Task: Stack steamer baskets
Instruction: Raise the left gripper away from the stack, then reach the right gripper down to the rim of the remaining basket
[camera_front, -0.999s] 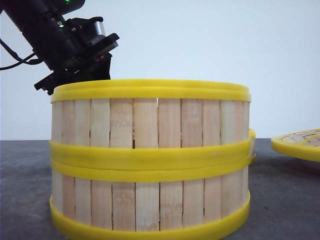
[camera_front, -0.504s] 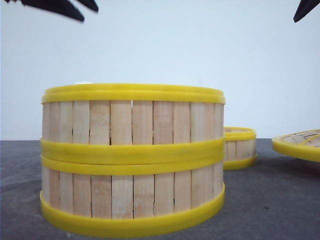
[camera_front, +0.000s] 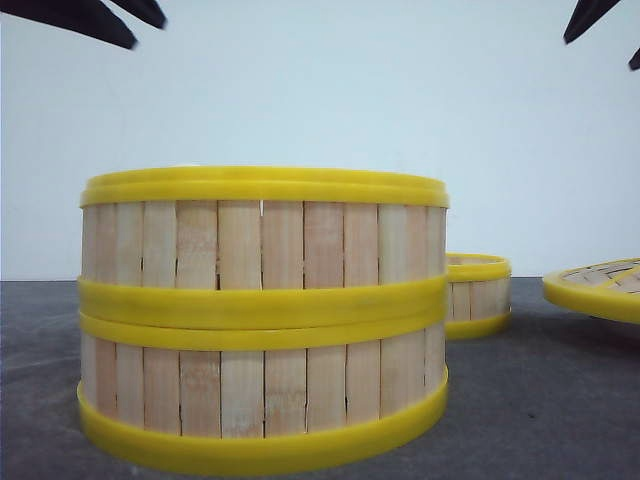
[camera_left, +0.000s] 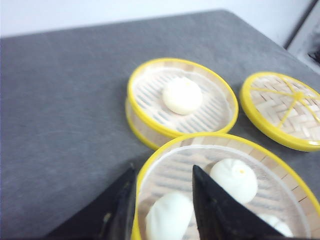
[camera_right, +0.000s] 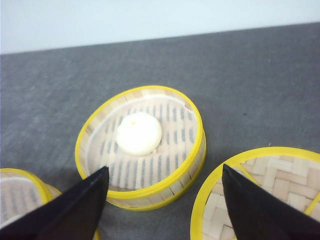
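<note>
Two steamer baskets stand stacked (camera_front: 262, 318) near the front, and the top one (camera_left: 230, 190) holds several white buns. A third steamer basket (camera_front: 478, 295) stands alone behind and to the right with one bun (camera_right: 139, 133) in it. My left gripper (camera_left: 164, 169) hangs open high above the stack's rim, holding nothing. Only its dark tips (camera_front: 100, 18) show in the front view. Above the gap between the single basket (camera_right: 142, 150) and the lid, my right gripper (camera_right: 165, 167) is wide open and empty.
A flat woven lid (camera_front: 598, 288) with a yellow rim lies on the grey table (camera_left: 60, 115) at the right, close to the single basket (camera_left: 182, 102). The table's far right corner and edge (camera_left: 250, 25) show in the left wrist view.
My left gripper has risen from behind the stack's top rim to the top of the view. The stack now sits further left and back, uncovering the single basket. My right fingertips have come in at top right.
</note>
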